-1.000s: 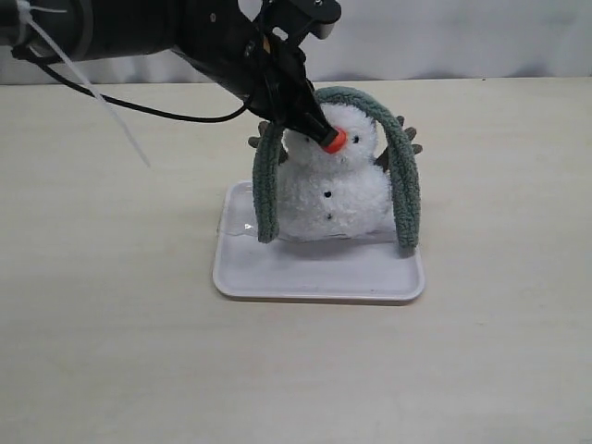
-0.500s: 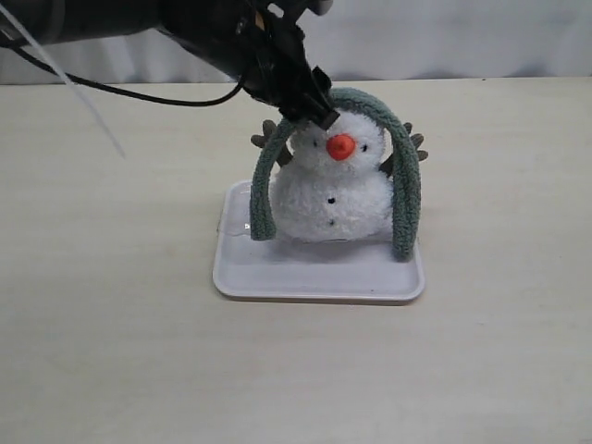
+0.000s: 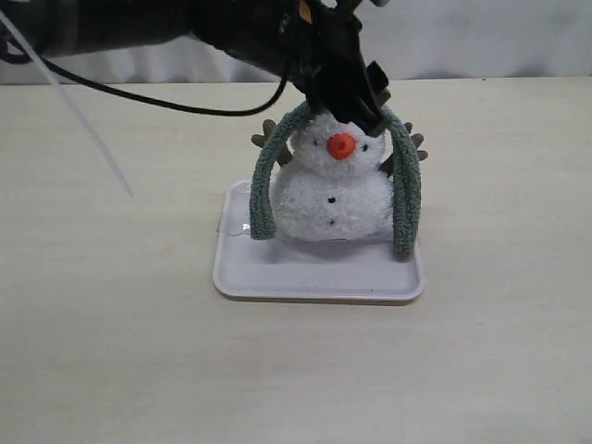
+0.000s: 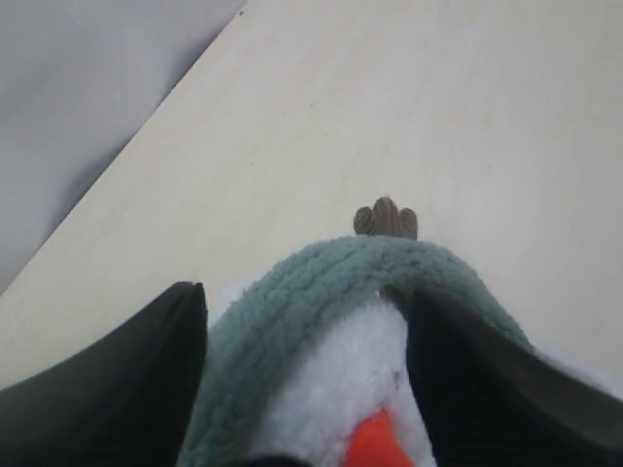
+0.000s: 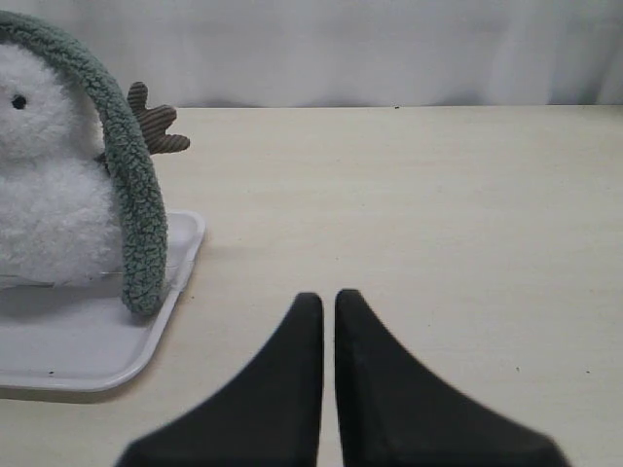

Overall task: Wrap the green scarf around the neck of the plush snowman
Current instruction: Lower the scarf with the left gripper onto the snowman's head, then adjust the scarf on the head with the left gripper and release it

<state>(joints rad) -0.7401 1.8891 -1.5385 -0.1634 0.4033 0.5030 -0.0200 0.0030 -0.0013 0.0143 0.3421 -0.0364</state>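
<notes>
The white plush snowman (image 3: 333,199) stands on a white tray (image 3: 314,277). The green scarf (image 3: 405,194) arches over the top of its head, and both ends hang down to the tray beside the body. The neck (image 3: 326,172) shows bare white fluff at the front. My left gripper (image 3: 356,102) hangs over the head and is open. In the left wrist view my left gripper (image 4: 302,297) has a finger on each side of the scarf (image 4: 321,282) and the orange nose (image 4: 375,443). My right gripper (image 5: 328,297) is shut and empty, out of the exterior view, in front and to the right of the tray (image 5: 58,360).
The left arm and its cable (image 3: 139,92) reach in from the upper left across the table. Brown twig arms (image 3: 414,148) stick out on both sides of the snowman. A pale curtain (image 5: 389,49) closes off the table's far edge.
My left gripper has moved right and up, from the left side of the snowman's face to over the top of its head. The scarf stays draped over the head.
</notes>
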